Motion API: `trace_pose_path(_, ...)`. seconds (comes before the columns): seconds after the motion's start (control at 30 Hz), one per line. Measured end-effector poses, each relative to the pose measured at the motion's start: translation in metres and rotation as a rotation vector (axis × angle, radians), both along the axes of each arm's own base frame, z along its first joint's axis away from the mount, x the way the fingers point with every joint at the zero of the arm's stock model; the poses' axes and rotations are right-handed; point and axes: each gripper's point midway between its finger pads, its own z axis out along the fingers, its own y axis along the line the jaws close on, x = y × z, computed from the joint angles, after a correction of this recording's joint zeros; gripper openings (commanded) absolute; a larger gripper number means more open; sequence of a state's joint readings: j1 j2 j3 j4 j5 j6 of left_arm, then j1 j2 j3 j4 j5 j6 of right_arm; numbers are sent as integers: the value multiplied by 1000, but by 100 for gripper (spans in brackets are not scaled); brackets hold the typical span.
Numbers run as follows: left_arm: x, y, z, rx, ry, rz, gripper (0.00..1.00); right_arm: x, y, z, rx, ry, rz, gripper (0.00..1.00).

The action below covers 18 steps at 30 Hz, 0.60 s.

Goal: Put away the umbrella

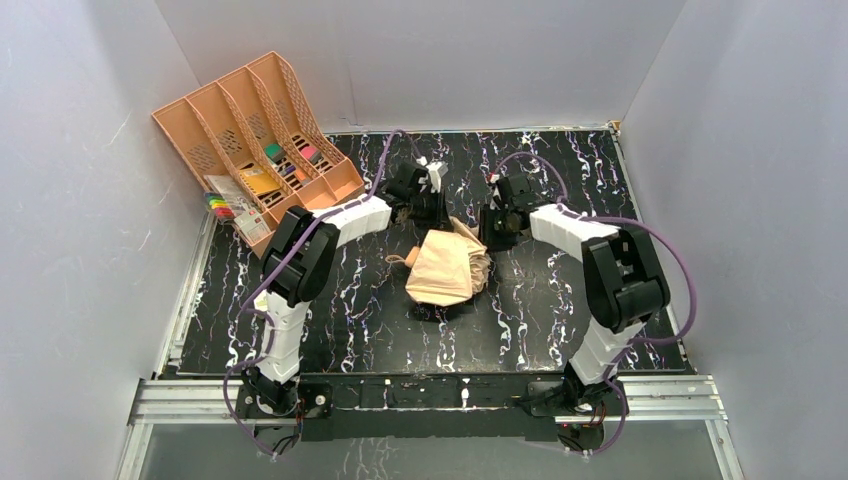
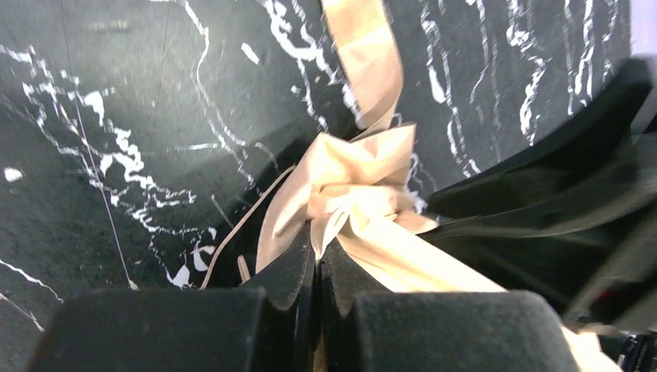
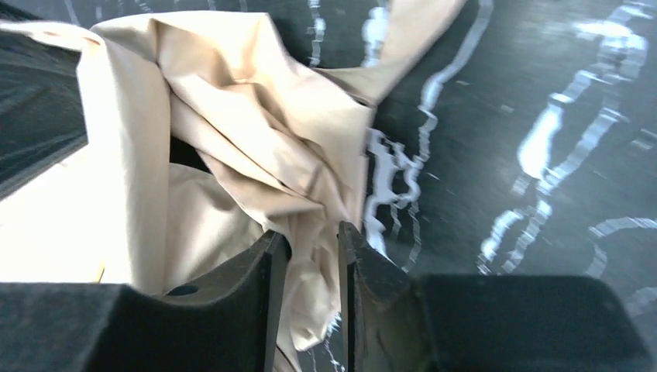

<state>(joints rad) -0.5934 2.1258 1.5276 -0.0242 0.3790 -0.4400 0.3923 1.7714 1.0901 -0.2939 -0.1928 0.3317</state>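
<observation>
The umbrella (image 1: 447,266) lies rumpled in the middle of the black marbled table, a bundle of pale tan fabric with its short handle end (image 1: 400,260) pointing left. My left gripper (image 1: 415,212) is at its far left corner. In the left wrist view this gripper (image 2: 319,246) is shut on a bunched fold of the umbrella (image 2: 349,194), and a fabric strap (image 2: 364,62) trails away from it. My right gripper (image 1: 497,232) is at the far right corner. Its jaws (image 3: 313,236) stand a little apart, with a loose fold of the umbrella (image 3: 248,132) hanging between them.
A peach-orange divided file tray (image 1: 190,130) stands at the back left, holding small coloured items and markers. Grey walls close in the table on three sides. Both arms reach inward over the table's middle.
</observation>
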Motion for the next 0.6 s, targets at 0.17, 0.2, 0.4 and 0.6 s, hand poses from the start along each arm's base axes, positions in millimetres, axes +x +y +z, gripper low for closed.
trace_pose_path(0.17, -18, 9, -27, 16, 57, -4, 0, 7, -35, 28, -129, -99, -84, 45)
trace_pose_path(0.2, -20, 10, -30, 17, 66, -6, 0, 9, -40, 35, -141, -123, -94, 45)
trace_pose_path(0.4, -21, 9, -31, 0, 59, -11, 0, 12, -28, 105, -14, -319, -8, 38)
trace_pose_path(0.6, -23, 8, -32, -7, 63, -18, 4, -2, 26, 117, 235, -283, 223, 22)
